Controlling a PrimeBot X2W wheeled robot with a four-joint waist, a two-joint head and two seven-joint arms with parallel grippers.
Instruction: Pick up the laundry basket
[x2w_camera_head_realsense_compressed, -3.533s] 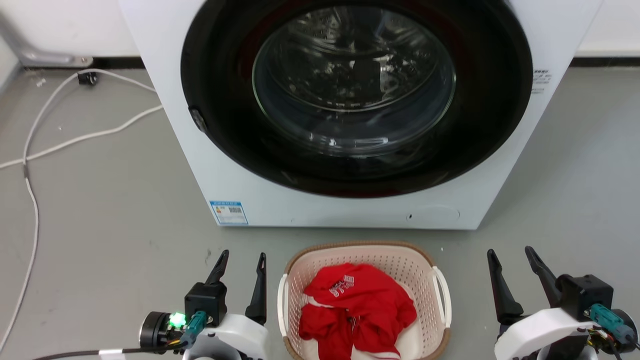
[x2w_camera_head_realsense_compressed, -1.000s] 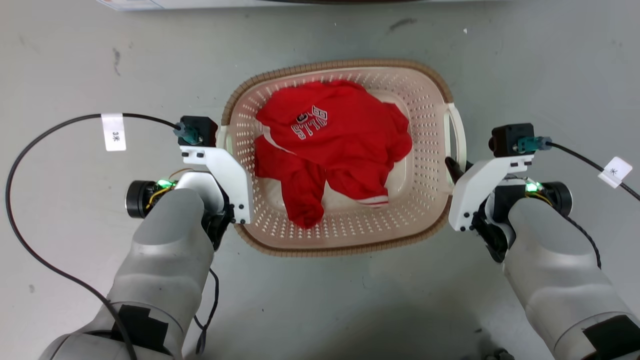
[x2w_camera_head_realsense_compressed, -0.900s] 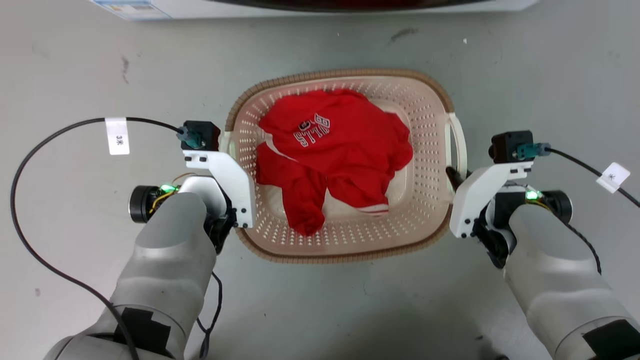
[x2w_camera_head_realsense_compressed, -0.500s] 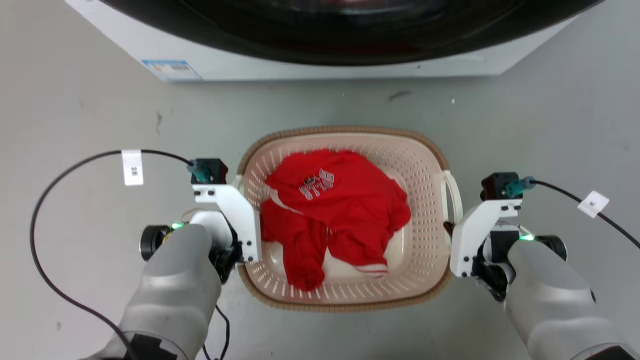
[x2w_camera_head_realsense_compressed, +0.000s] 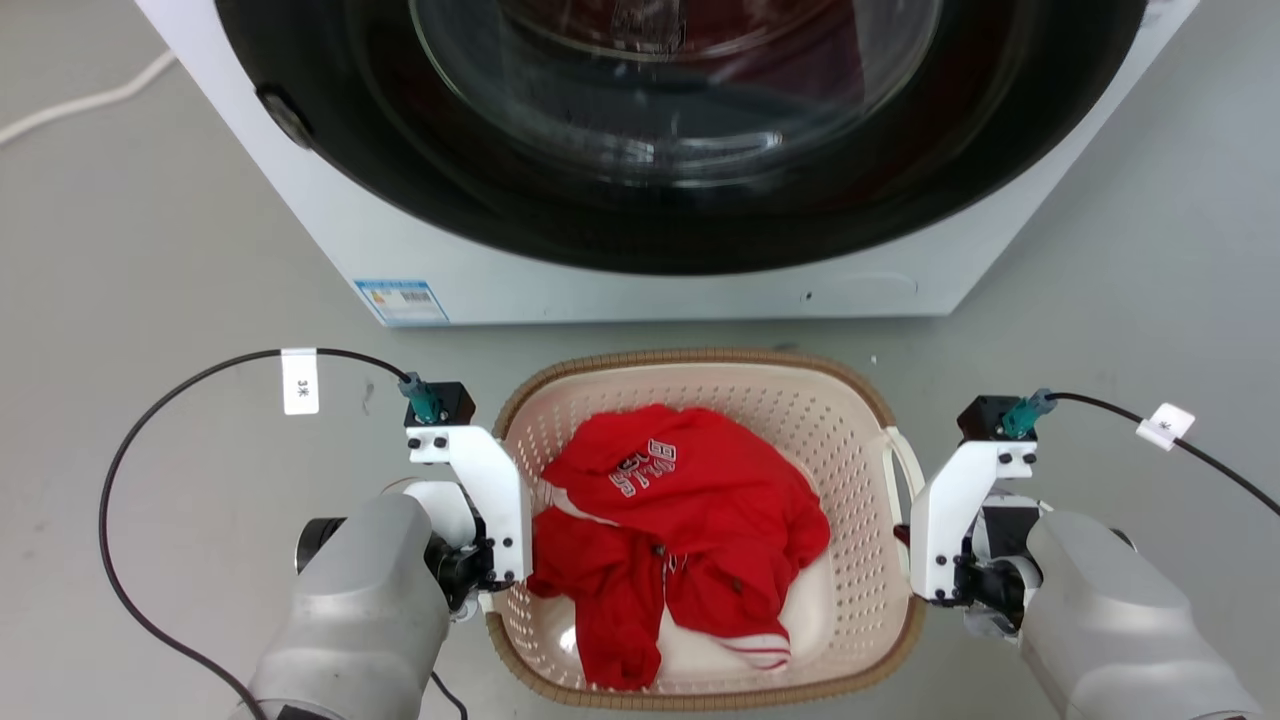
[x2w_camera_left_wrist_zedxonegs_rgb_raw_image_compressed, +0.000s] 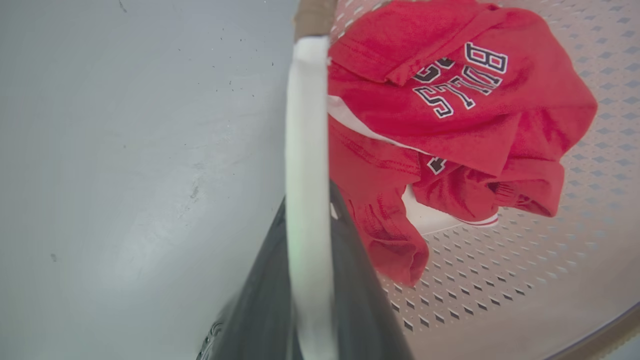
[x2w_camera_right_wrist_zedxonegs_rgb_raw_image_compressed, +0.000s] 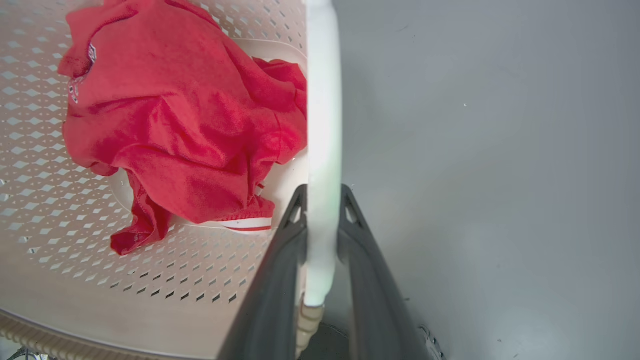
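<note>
The laundry basket (x2w_camera_head_realsense_compressed: 850, 430), cream-pink with a brown woven-look rim, sits low in the head view, just in front of the washer. A red shirt (x2w_camera_head_realsense_compressed: 690, 520) lies inside it. In the left wrist view my left gripper (x2w_camera_left_wrist_zedxonegs_rgb_raw_image_compressed: 308, 200) is shut on the basket's white left handle (x2w_camera_left_wrist_zedxonegs_rgb_raw_image_compressed: 306, 125). In the right wrist view my right gripper (x2w_camera_right_wrist_zedxonegs_rgb_raw_image_compressed: 323, 195) is shut on the white right handle (x2w_camera_right_wrist_zedxonegs_rgb_raw_image_compressed: 324, 110). In the head view the white wrist brackets (x2w_camera_head_realsense_compressed: 490, 490) cover both sets of fingers at the basket's sides. I cannot tell whether the basket is off the floor.
A white front-loading washer (x2w_camera_head_realsense_compressed: 400, 250) with a dark round door (x2w_camera_head_realsense_compressed: 680, 120) stands right behind the basket. Grey floor (x2w_camera_head_realsense_compressed: 150, 250) lies on both sides. Black cables with white tags (x2w_camera_head_realsense_compressed: 299, 380) loop from both wrists, and a white cord (x2w_camera_head_realsense_compressed: 80, 100) lies at the far left.
Both grippers, open beside the basket 3.5 s ago, are now shut on its handles. Over the last second the head camera has swung up, bringing the washer into view; the grip is unchanged.
</note>
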